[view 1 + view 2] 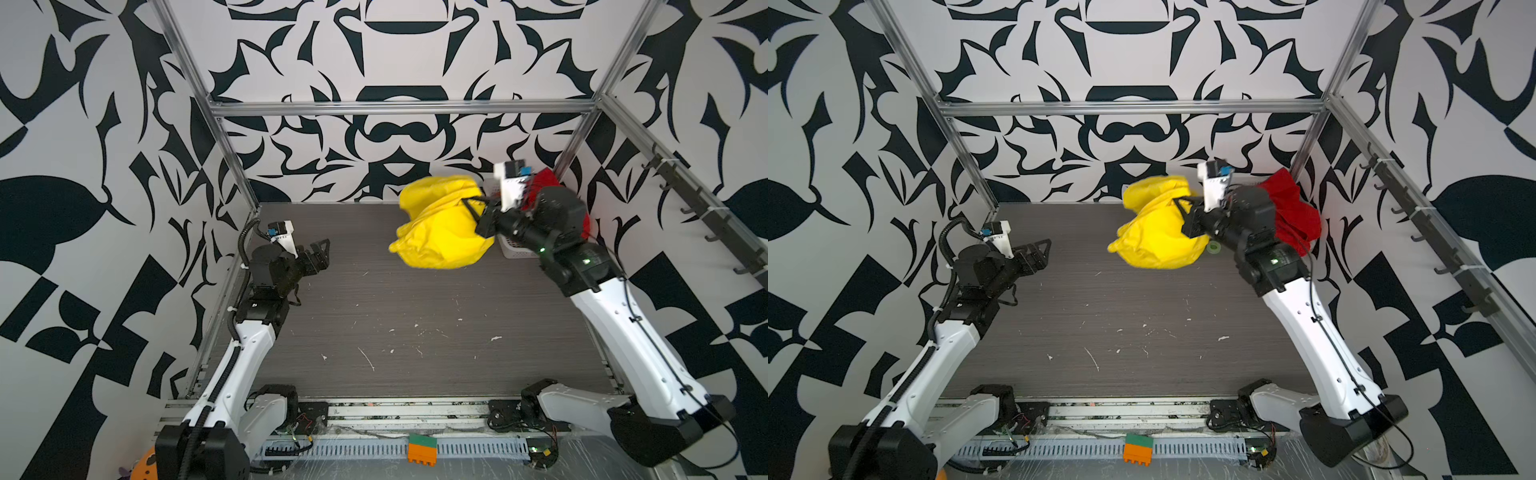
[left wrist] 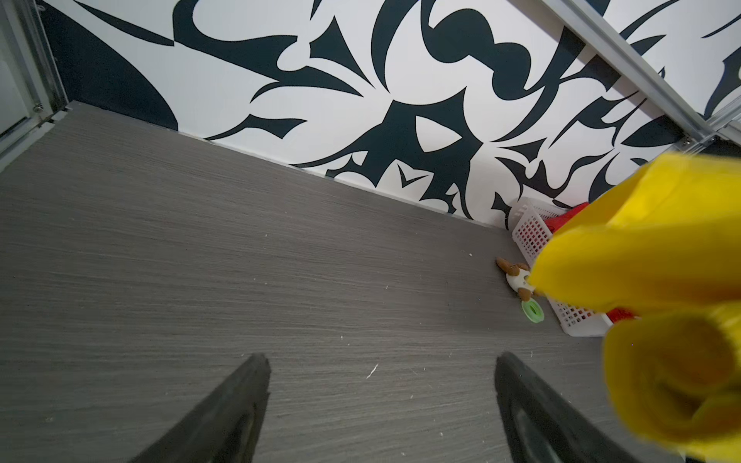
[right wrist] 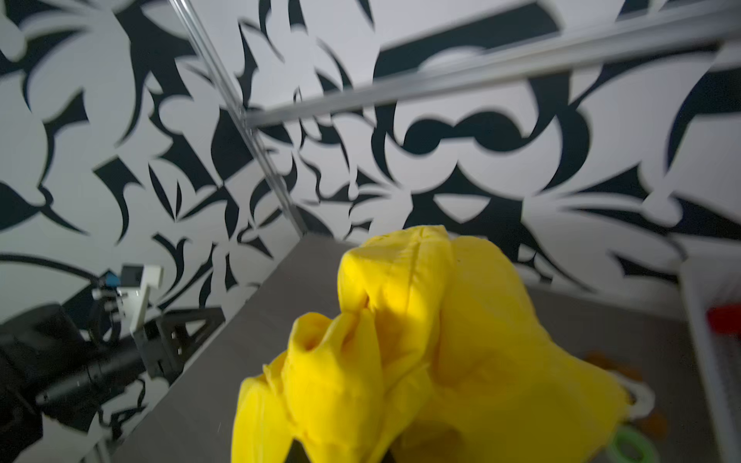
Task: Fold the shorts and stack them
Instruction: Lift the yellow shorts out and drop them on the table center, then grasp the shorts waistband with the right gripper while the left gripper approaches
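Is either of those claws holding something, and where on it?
The right gripper pinches the bunched yellow shorts aloft; exact spot hidden. The left gripper holds nothing.

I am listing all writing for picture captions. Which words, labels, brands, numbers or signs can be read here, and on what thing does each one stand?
No text can be read in any view.
A white mark on the left arm: too small to read.
On the yellow shorts: no label shows.
On the red shorts and the basket: no print seen.
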Available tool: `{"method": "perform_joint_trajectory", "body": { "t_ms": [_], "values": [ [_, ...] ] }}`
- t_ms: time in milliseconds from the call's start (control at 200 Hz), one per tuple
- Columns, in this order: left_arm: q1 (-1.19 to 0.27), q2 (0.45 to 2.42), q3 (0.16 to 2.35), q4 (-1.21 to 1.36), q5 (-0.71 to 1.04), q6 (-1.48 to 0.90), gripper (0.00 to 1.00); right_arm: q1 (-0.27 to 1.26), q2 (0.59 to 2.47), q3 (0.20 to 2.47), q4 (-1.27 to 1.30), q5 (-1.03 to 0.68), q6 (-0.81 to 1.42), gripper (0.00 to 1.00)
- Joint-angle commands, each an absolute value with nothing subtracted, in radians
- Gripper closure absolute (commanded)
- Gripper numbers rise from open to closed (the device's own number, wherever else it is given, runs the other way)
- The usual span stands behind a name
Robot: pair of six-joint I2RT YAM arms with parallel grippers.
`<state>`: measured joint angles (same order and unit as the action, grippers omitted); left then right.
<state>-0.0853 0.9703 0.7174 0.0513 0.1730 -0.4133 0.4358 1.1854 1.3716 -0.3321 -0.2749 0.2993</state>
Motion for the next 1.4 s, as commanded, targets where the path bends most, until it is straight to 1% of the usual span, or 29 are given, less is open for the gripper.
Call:
{"method": "perform_joint_trajectory", "body": {
  "t_ms": [0,145,340,420,485,570,655,670,715,770,815,830,845,905,970,1040,1115,1235,1300,1395],
  "values": [
    [-0.088,0.922,0.706,-0.067,0.170,-0.416,0.08,0.549,1.153,1.248,-0.150,-0.215,0.377,1.00],
    [-0.087,0.855,0.672,-0.118,0.160,-0.460,0.08,0.700,1.192,1.145,-0.090,-0.137,0.408,1.00],
    [-0.089,0.785,0.636,-0.146,0.109,-0.501,0.08,0.839,1.321,1.140,-0.006,-0.189,0.415,1.00],
    [-0.087,0.768,0.631,-0.162,0.109,-0.511,0.08,0.849,1.380,1.127,0.081,-0.290,0.437,1.00],
    [-0.088,0.752,0.619,-0.163,0.109,-0.521,0.08,0.848,1.412,1.122,0.106,-0.361,0.398,1.00],
    [-0.087,0.735,0.609,-0.169,0.110,-0.525,0.08,0.839,1.437,1.112,0.090,-0.302,0.354,1.00],
    [-0.087,0.723,0.594,-0.173,0.105,-0.525,0.08,0.780,1.464,1.109,0.024,-0.239,0.344,1.00],
    [-0.087,0.720,0.592,-0.173,0.104,-0.526,0.08,0.763,1.469,1.111,0.003,-0.223,0.350,0.98],
    [-0.088,0.713,0.581,-0.171,0.100,-0.536,0.07,0.707,1.482,1.114,-0.063,-0.186,0.369,0.83],
    [-0.087,0.705,0.565,-0.161,0.101,-0.546,0.07,0.644,1.491,1.119,-0.139,-0.168,0.369,0.60],
    [-0.087,0.698,0.550,-0.154,0.104,-0.550,0.07,0.610,1.491,1.131,-0.209,-0.150,0.355,0.37],
    [-0.089,0.698,0.546,-0.154,0.105,-0.552,0.07,0.605,1.490,1.140,-0.240,-0.134,0.345,0.31],
    [-0.088,0.696,0.543,-0.154,0.107,-0.552,0.06,0.603,1.488,1.149,-0.270,-0.114,0.331,0.28],
    [-0.087,0.698,0.536,-0.163,0.111,-0.551,0.06,0.610,1.468,1.179,-0.359,-0.037,0.277,0.24],
    [-0.087,0.707,0.532,-0.173,0.122,-0.549,0.06,0.624,1.438,1.195,-0.406,0.015,0.253,0.24],
    [-0.088,0.719,0.523,-0.173,0.134,-0.555,0.06,0.677,1.410,1.218,-0.447,0.068,0.240,0.24],
    [-0.087,0.734,0.513,-0.173,0.140,-0.565,0.07,0.770,1.409,1.254,-0.493,0.129,0.229,0.24],
    [-0.087,0.754,0.483,-0.155,0.153,-0.597,0.07,0.912,1.461,1.320,-0.565,0.225,0.250,0.24],
    [-0.088,0.756,0.465,-0.142,0.167,-0.615,0.07,0.986,1.496,1.337,-0.551,0.225,0.283,0.24],
    [-0.088,0.756,0.441,-0.143,0.174,-0.631,0.07,1.117,1.563,1.376,-0.521,0.272,0.318,0.24]
  ]
}}
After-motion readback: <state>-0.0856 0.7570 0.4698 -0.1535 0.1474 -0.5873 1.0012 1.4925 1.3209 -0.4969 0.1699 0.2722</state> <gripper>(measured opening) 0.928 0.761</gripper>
